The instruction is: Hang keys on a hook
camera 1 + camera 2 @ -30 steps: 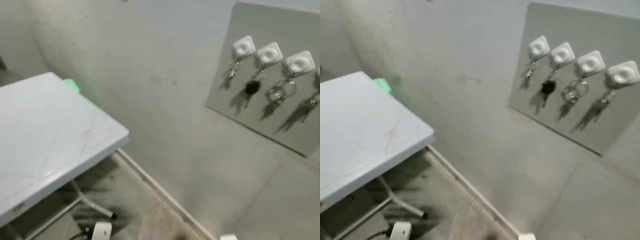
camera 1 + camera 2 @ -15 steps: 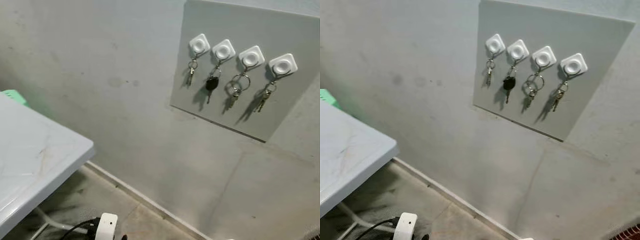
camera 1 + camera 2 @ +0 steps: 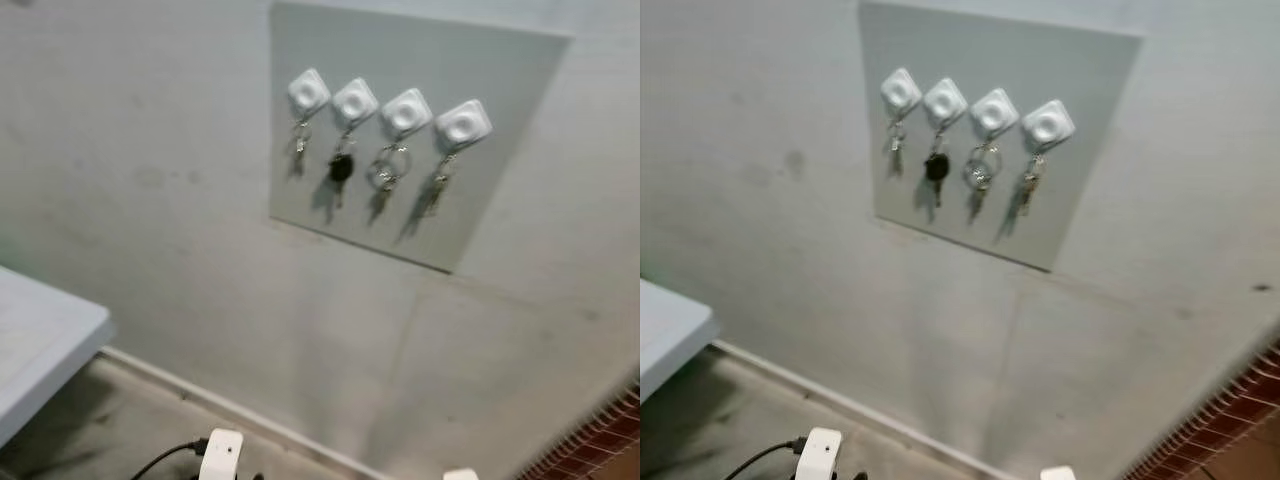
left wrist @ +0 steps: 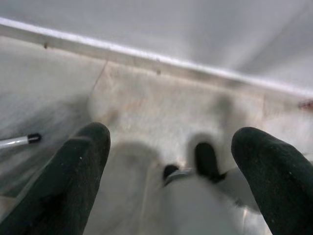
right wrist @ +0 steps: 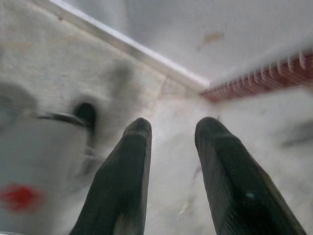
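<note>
keys [image 3: 340,167] hang from four white square hooks [image 3: 407,111], one black-headed.

A grey worktop [image 3: 35,345] corner is showing at eight o'clock, the white top of my left claw with a black cable is showing at six, and the wall's red-tiled edge is edging in at four.

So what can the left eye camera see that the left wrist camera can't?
Left eye view: a grey board on the wall with four white hooks, keys hanging from each, plus a table corner. Left wrist view: the left claw, its two black fingers spread open, pointing down. Both: the floor and the pale skirting strip along the wall.
</note>
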